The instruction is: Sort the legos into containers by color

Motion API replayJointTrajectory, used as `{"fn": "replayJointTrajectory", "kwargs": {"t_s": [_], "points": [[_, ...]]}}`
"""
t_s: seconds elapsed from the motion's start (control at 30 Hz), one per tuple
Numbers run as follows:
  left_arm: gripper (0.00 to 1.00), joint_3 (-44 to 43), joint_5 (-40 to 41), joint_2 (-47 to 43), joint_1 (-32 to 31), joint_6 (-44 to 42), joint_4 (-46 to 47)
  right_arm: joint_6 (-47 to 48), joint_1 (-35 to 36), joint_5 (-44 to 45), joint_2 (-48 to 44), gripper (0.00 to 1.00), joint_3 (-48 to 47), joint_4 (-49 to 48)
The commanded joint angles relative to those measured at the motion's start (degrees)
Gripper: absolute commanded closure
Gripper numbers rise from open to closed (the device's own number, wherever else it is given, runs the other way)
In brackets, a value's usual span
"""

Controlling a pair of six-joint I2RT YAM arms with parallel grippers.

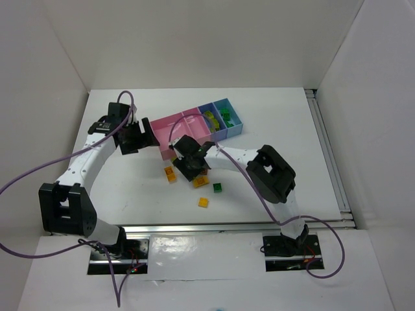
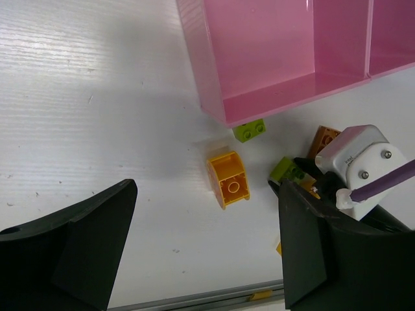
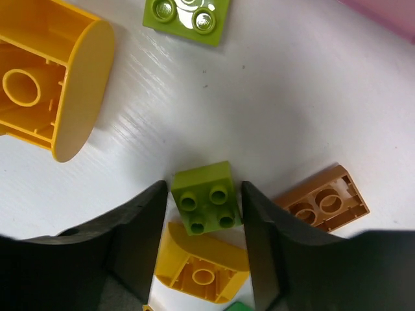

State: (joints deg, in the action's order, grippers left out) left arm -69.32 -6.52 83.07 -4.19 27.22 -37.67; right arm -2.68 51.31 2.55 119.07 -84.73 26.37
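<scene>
The white bench (image 1: 279,116) has open room to the right; the containers (image 1: 175,126) sit toward its back edge. The right hand (image 3: 204,189) squeezes a lime green lego (image 3: 206,199), with a brown lego (image 3: 322,197) and a yellow lego (image 3: 201,272) crowding close. The left hand (image 2: 207,188) is wide open.

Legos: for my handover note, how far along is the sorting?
Done: a lime piece and green pieces lie in the blue bins. In hand: the right gripper grips a lime brick on the table. Left: loose orange bricks, a brown brick and a green brick; the pink bins look empty.
</scene>
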Motion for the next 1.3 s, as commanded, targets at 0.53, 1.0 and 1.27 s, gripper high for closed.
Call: {"fn": "replayJointTrajectory", "kwargs": {"t_s": [0.53,1.0,1.27], "points": [[0.08,-4.2,10.6,-2.0,-8.0,-1.4,-4.1,-10.1,-14.5,7.2,-6.5,0.60,-16.6,-2.2],[0.07,6.5,10.8,-1.4,-20.2,11.8,-2.5,-9.5,-21.6,11.8,11.5,0.53,-37.6,2.9],[0.07,9.5,10.1,-0.1,-20.8,11.9,2.3,-8.9,-21.6,13.4,13.0,0.19,-39.6,4.0]]}}
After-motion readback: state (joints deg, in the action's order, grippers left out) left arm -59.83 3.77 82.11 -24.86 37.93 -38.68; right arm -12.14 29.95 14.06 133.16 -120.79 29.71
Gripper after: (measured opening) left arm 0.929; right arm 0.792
